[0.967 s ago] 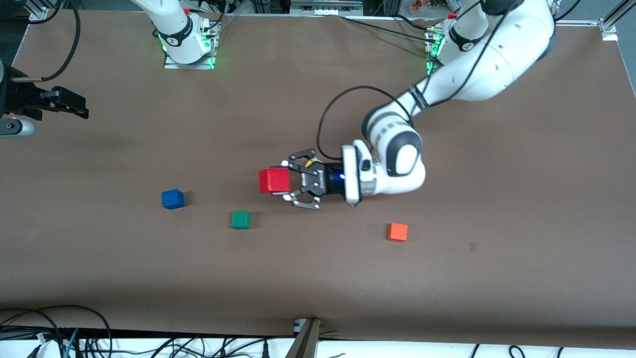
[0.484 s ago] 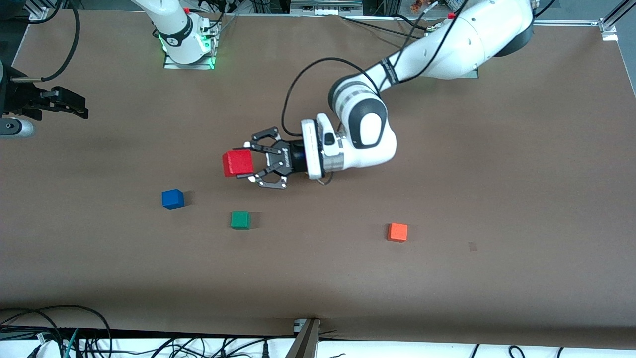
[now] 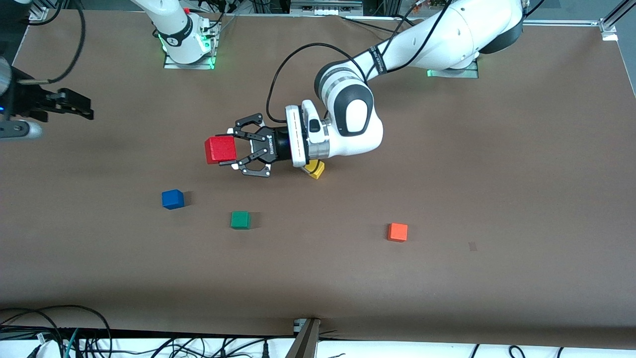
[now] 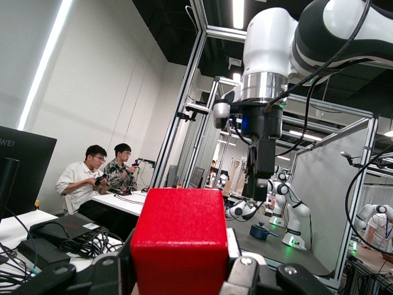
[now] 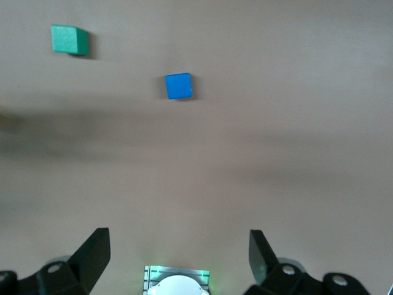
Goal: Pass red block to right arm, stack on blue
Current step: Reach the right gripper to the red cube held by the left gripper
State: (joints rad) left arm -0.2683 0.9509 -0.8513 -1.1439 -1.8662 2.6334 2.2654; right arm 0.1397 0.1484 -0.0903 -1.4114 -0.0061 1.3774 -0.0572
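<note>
Now the brown table point(image 3: 497, 174) carries two white arms based along its robot edge. The left arm point(image 3: 437, 35) has swung across the middle over the last second, carrying its load away from the front camera and toward the right arm's end of the table. Its claw-like left gripper point(image 3: 233, 148) is turned sideways in the air, pinching the red block point(image 3: 221, 149) between its fingers. In the left wrist view the red block point(image 4: 179, 243) fills the foreground, with the right arm's dark tool hanging some way off ahead of it.

The right gripper point(image 3: 79, 107) waits over the table's edge at its own end, fingers spread wide, though the front view cuts off much of it.

On the table lie the blue block point(image 3: 172, 199), green block point(image 3: 240, 220), orange block point(image 3: 397, 232), and a yellow block point(image 3: 315, 169) newly uncovered under the left wrist.

The handover looks close, not yet begun; the two grippers are well apart.
</note>
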